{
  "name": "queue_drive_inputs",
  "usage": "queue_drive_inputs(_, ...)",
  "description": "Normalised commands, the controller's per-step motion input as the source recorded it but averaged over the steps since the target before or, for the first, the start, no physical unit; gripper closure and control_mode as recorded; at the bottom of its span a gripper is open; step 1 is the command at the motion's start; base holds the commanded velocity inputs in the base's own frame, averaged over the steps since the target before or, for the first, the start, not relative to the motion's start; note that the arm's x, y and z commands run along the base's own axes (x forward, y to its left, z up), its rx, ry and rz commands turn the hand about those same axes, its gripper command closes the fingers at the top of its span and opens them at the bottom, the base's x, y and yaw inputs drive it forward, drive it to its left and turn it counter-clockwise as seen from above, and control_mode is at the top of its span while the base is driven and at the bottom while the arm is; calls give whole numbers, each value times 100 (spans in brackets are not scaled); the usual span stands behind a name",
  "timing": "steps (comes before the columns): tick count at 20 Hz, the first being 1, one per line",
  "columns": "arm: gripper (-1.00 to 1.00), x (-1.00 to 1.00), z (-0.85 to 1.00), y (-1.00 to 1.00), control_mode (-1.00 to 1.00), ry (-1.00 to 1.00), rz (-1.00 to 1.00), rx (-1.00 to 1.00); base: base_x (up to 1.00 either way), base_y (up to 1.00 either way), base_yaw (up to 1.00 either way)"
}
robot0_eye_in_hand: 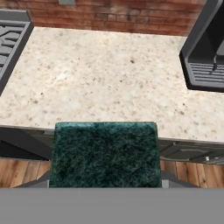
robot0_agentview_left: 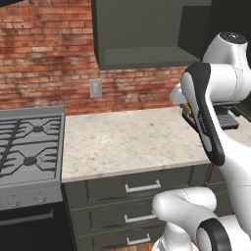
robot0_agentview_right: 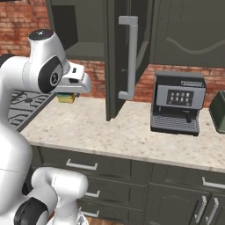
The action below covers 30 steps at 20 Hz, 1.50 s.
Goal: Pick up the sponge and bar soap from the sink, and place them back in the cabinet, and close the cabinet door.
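My gripper (robot0_agentview_right: 67, 93) is shut on the sponge (robot0_agentview_right: 67, 99), a yellow block held above the left part of the counter. Its dark green face (robot0_eye_in_hand: 104, 154) fills the lower middle of the hand view and covers the fingertips. A sliver of the yellow sponge (robot0_agentview_left: 187, 107) peeks from behind my forearm. The cabinet (robot0_agentview_left: 142, 34) hangs on the brick wall above the counter, open, with a bare shelf inside. The cabinet door (robot0_agentview_right: 115, 66) stands swung out towards me, its long silver handle (robot0_agentview_right: 129, 57) to the right of my hand. The sink and the bar soap are out of view.
A speckled beige counter (robot0_agentview_left: 127, 139) runs below the cabinet. A gas stove (robot0_agentview_left: 29, 147) adjoins it on the left. A dark coffee machine (robot0_agentview_right: 178, 107) stands to the right of the open door. Drawers with silver pulls (robot0_agentview_left: 142, 187) sit under the counter.
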Motion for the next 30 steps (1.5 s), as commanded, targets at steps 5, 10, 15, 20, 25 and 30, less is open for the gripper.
queue_drive_inputs(5, 100, 12, 0, 0, -100, 0, 0, 0, 1, 0, 0)
queue_drive_inputs(10, 100, 13, 0, 0, -100, -7, 0, 0, 0, 0, 0)
queue_drive_inputs(15, 100, 18, 0, 0, -100, -11, 0, 0, 0, 0, 0)
queue_drive_inputs(20, 100, 22, 1, 0, -100, -11, 0, 0, 0, 0, 0)
queue_drive_inputs(25, 100, 7, 10, 0, -100, -14, 0, 0, 0, 0, 0)
queue_drive_inputs(30, 100, 0, 34, 0, -100, -6, -1, 0, 0, 0, 0)
